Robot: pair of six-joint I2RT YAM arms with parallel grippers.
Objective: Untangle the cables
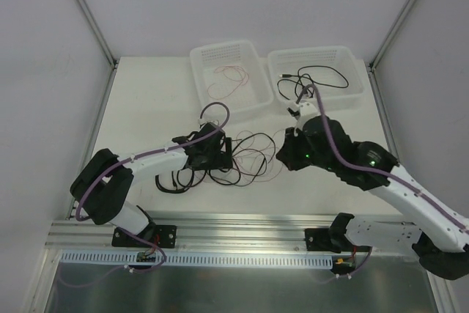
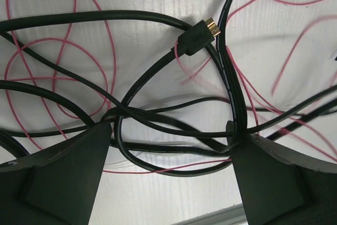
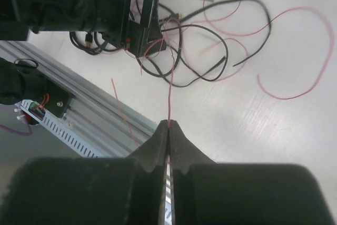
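Left hand (image 2: 168,151) spread wide, gripping nothing, fingers (image 2: 68,177) straddling the cables (image 1: 238,157) on the worktop (image 1: 146,108). Tangle sits mid-worktop between the two arms: black loops crossed with thin red ones. Between the left fingers: several black strands overlapping. Just beyond them, a black plug (image 2: 196,37) with a gold tip, red looped around its base. Right hand (image 3: 168,126) clenched on a red wire (image 3: 170,88), pinched right at the fingertips. Wire runs straight from there to the tangle, looks taut. Two white baskets at the far edge. Left basket (image 1: 220,48) holds a loose red strand (image 1: 242,72), right basket (image 1: 311,54) holds a black cable (image 1: 322,68). More red lies slack on the worktop beside the tangle in the right wrist view.
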